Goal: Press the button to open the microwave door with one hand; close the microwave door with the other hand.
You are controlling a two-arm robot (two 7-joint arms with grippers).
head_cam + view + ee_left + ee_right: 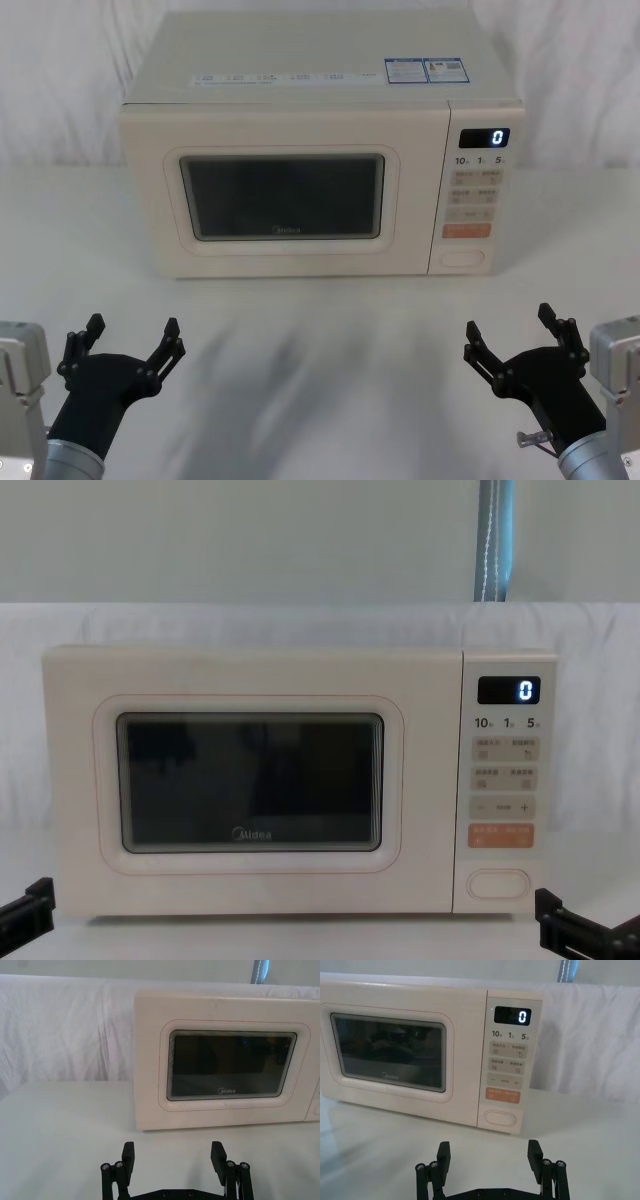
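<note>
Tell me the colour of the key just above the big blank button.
Orange key, seen best in the right wrist view, directly above the cream button.

One microwave (320, 150) stands on the table (320, 360). It has one door (285, 195) with one window (282, 197), left of the keypad panel. On that panel sit one display (484, 138) at the top, one orange key (467, 230) below the small keys, and one plain button (462, 257) under the orange key. The small printed keys between display and orange key are too fine to count surely. Two stickers (425, 70) lie on the microwave's top. Two grippers, left (130, 345) and right (518, 338), both spread wide, hang in front of the microwave.
</note>
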